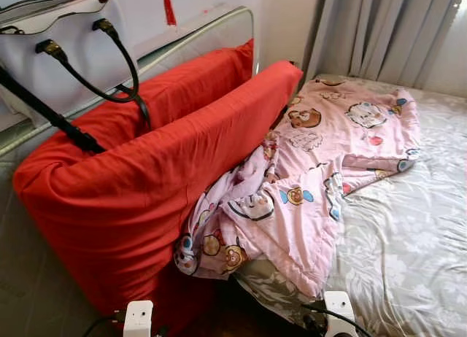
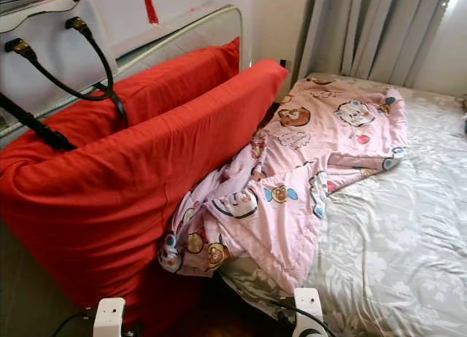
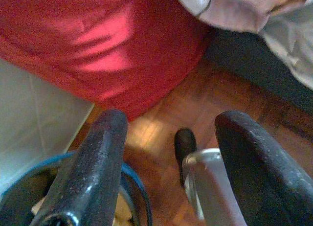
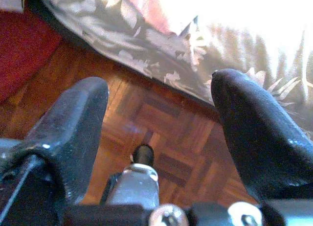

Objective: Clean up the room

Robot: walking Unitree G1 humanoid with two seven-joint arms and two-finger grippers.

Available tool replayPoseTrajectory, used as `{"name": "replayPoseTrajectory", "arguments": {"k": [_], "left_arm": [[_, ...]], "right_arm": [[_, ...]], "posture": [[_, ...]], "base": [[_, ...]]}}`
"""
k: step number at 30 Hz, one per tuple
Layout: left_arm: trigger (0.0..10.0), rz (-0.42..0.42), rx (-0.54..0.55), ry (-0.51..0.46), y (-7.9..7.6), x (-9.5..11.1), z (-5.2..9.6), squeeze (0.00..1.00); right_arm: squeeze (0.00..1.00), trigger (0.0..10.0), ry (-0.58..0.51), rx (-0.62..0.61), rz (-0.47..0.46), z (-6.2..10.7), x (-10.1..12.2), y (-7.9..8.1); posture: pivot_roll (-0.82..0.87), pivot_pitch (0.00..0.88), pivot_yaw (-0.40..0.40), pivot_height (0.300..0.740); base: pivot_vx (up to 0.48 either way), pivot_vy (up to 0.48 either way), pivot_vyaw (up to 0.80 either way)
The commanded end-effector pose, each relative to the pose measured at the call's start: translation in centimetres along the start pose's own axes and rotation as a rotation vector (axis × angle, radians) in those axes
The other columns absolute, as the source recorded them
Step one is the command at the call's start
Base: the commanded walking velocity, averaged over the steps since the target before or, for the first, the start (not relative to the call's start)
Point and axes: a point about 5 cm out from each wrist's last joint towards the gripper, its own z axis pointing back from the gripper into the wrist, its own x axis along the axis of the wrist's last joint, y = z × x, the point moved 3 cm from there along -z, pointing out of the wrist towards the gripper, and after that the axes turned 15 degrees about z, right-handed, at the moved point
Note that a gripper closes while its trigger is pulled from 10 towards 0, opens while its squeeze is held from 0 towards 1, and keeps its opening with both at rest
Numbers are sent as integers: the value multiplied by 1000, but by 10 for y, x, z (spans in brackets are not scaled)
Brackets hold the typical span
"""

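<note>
A crumpled pink cartoon-print blanket [image 1: 306, 169] lies across the head end of the bed [image 1: 408, 235], spilling over its near corner. One big red folded mattress stands on edge between the bed and the headboard rail. A white handbag [image 1: 51, 52] with black straps rests above it at the top left. Both arms hang low by the bed's corner. My left gripper [image 3: 173, 121] is open over the wooden floor, close to the red mattress [image 3: 98, 45]. My right gripper [image 4: 161, 84] is open and empty above the parquet, beside the grey floral sheet [image 4: 146, 40].
Grey curtains [image 1: 387, 31] hang behind the bed at the back right. A blue-rimmed container [image 3: 139, 196] sits on the floor under the left gripper. A pale wall panel [image 3: 34, 123] borders the floor on the mattress side. Dark parquet [image 4: 161, 123] runs between mattress and bed.
</note>
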Motion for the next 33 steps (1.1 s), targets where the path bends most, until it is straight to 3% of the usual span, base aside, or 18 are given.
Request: {"name": "replayPoseTrajectory", "arguments": {"k": [1, 7, 8, 9, 10, 12, 14, 16, 24, 29, 33], "left_arm": [[10000, 26, -6, -35, 0, 3, 1, 0], [10000, 53, -18, -101, -4, 17, -2, 0], [10000, 46, -32, -176, -13, 49, -10, 0], [10000, 45, -47, -239, -15, 69, -12, 0], [10000, 45, -50, -253, -15, 72, -11, 0], [10000, 47, -53, -267, -15, 74, -11, 0], [10000, 67, -87, -397, -19, 94, -6, 0], [10000, 71, -111, -459, -19, 98, 0, 0], [10000, 72, -121, -535, -12, 97, 13, 0], [10000, 75, -124, -552, -13, 102, 14, 0], [10000, 77, -141, -565, -17, 110, 14, 0]], "right_arm": [[0, 10000, -46, -16, -43, 0, 5, 0], [0, 10000, -105, -39, -59, 1, 12, -3], [0, 10000, -248, -75, -41, -5, 60, -16], [0, 10000, -361, -87, -35, -5, 95, -25], [0, 10000, -380, -85, -36, -5, 100, -26], [0, 10000, -394, -85, -29, -4, 102, -27], [0, 10000, -443, -101, -20, -1, 108, -30], [0, 10000, -484, -114, -31, 2, 112, -33], [0, 10000, -559, -133, -43, 9, 112, -36], [0, 10000, -504, -135, 2, 7, 102, -32], [0, 10000, -469, -145, -13, 4, 102, -32]], "posture": [[-46, 4, 21, 740], [-47, 7, 21, 740], [-51, 7, 23, 740], [-53, 9, 24, 740], [-53, 9, 24, 740], [-53, 14, 23, 740], [-56, 22, 24, 740], [-63, 26, 27, 740], [-62, 27, 24, 740], [-65, 28, 30, 740], [-69, 26, 39, 725]], "base": [[0, 0, 0], [0, 0, 0], [0, 0, 0], [0, 0, 0], [0, 0, 0], [0, 0, 0], [0, 0, 0], [0, 0, 0], [0, 0, 0], [0, 0, 0], [0, 0, 0]]}}
